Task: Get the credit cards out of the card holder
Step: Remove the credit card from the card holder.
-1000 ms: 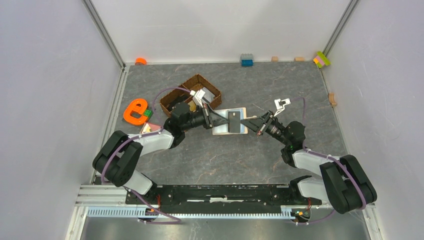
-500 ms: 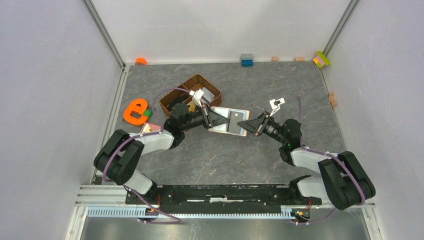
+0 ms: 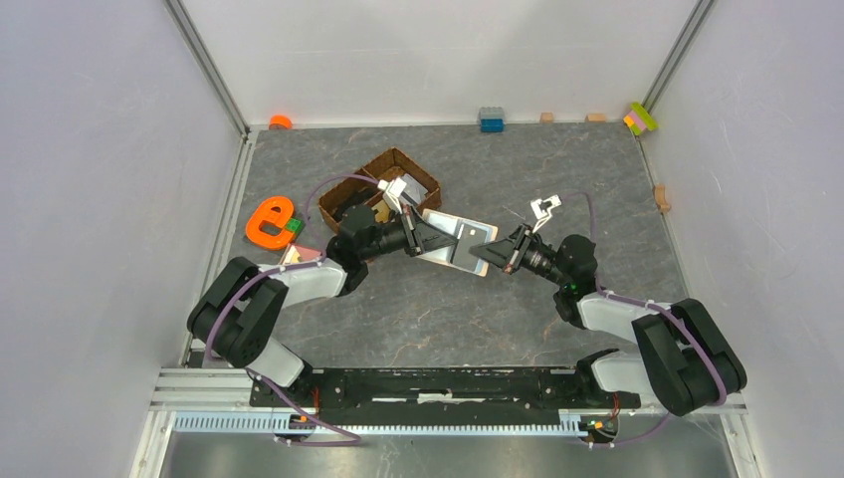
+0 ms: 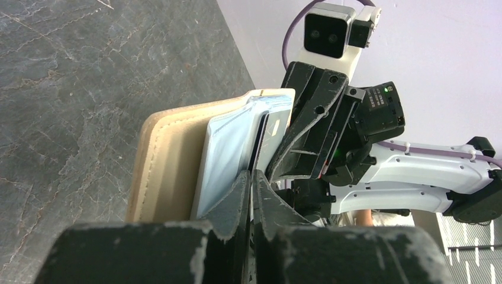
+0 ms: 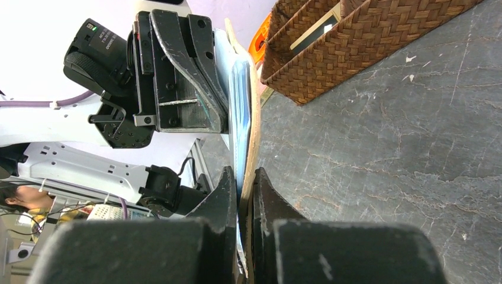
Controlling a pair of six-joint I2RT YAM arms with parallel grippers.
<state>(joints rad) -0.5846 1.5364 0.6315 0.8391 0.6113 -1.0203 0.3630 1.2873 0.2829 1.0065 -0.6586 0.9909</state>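
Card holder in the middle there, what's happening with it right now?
Both arms have the beige card holder held open and roughly flat between them. The left claw is at a card's edge near the middle and the right claw on one end, pinching cover and sleeves. The cards sit tucked in the sleeves; none has been drawn out yet.

Centre of top view: card holder (image 3: 460, 237) pinched between left gripper (image 3: 435, 242) and right gripper (image 3: 485, 251), one on each side; no passage there. Wicker basket (image 3: 383, 184) crowds just behind the left wrist. Orange letter toy (image 3: 269, 221) blocks far left. Bare table (image 3: 478, 309) lower centre and upper right: open room.
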